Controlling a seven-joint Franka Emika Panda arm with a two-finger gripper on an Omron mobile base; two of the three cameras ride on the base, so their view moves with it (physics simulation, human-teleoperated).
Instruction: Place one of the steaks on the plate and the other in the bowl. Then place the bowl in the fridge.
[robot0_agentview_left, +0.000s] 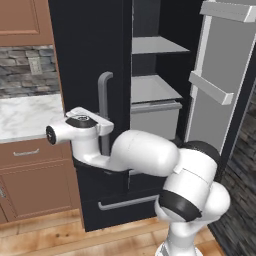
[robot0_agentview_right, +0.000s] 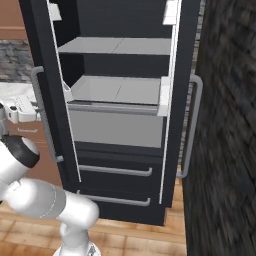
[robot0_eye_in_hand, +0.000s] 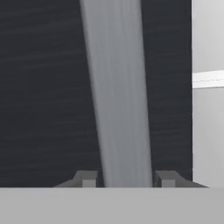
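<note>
Fridge (robot0_agentview_left: 95, 60) with its right door (robot0_agentview_left: 220, 85) swung wide, left door open too, the hand (robot0_eye_in_hand: 124, 179) at the left door's handle (robot0_eye_in_hand: 120, 96).

Inside, the grey shelves (robot0_agentview_right: 117, 46) and upper drawer (robot0_agentview_right: 115, 127) lie bare, with open room above each. The marble counter (robot0_agentview_left: 27, 115) ends against the fridge's left edge. In the hand view the grey handle runs between the two fingertips (robot0_eye_in_hand: 87, 178), one close on each side; whether they pinch it or only straddle it cannot be told.

matt black fridge (robot0_agentview_left: 90, 60), smooth grey metal-like handle (robot0_eye_in_hand: 120, 96), marbled counter (robot0_agentview_left: 27, 115)
</note>
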